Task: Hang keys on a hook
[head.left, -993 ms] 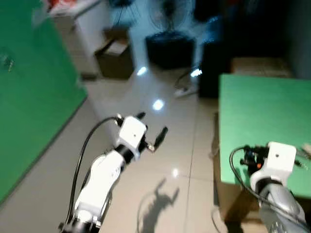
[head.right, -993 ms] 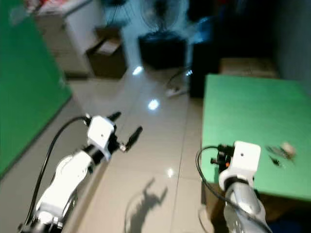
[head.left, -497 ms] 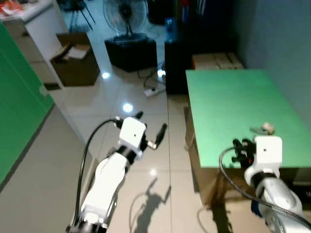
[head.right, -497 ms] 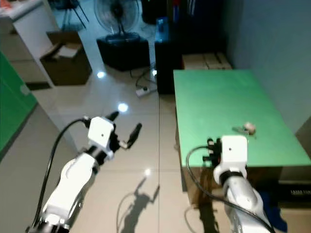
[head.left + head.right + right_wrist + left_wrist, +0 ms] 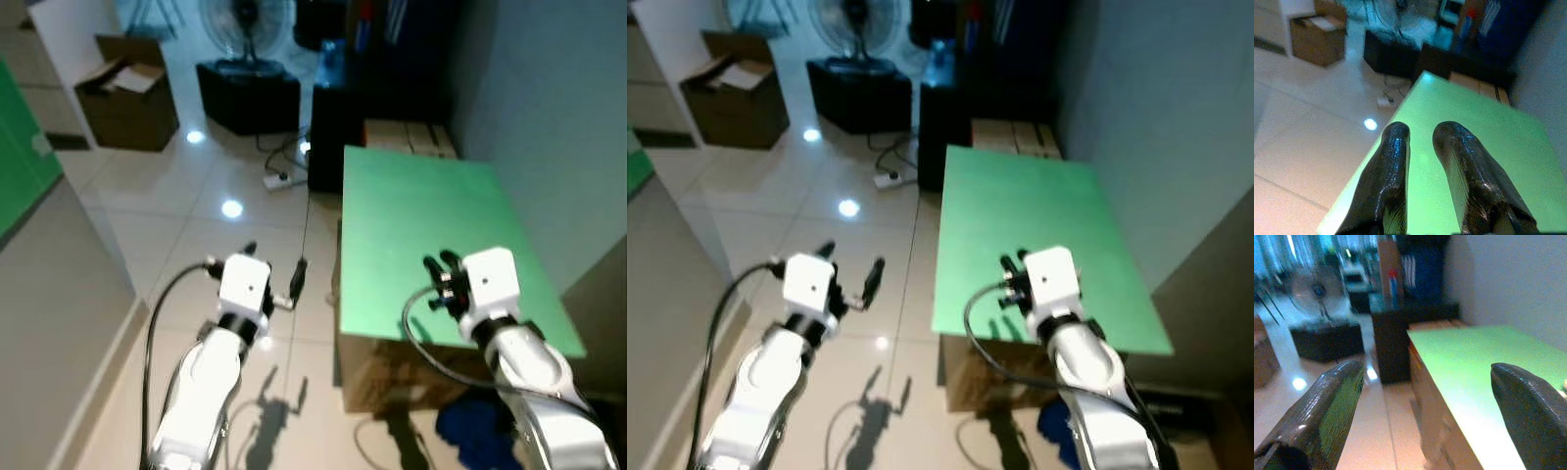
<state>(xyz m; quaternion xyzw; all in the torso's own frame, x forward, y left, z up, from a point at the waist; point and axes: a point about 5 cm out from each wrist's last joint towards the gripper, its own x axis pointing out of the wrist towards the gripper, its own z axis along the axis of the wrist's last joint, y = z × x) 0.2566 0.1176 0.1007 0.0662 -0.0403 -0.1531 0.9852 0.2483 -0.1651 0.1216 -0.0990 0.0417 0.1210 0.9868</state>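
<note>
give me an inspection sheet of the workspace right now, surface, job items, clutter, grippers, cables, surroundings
Surface: green table on the robot's right, its visible top bare but for a small pale object, partly seen.
Job's things: nothing seen; no keys or hook can be made out.
Clutter: open cardboard box on the tiled floor at far left; flat brown boxes behind the table.
Grippers: left gripper held over the floor beside the table, fingers wide apart, empty. Right gripper over the table's near part, fingers close together with a narrow gap, nothing between them.
Cables: power strip with cords on the floor; a black cable loops along each arm.
Surroundings: standing fan on a black base, dark cabinet, grey wall to the right.
</note>
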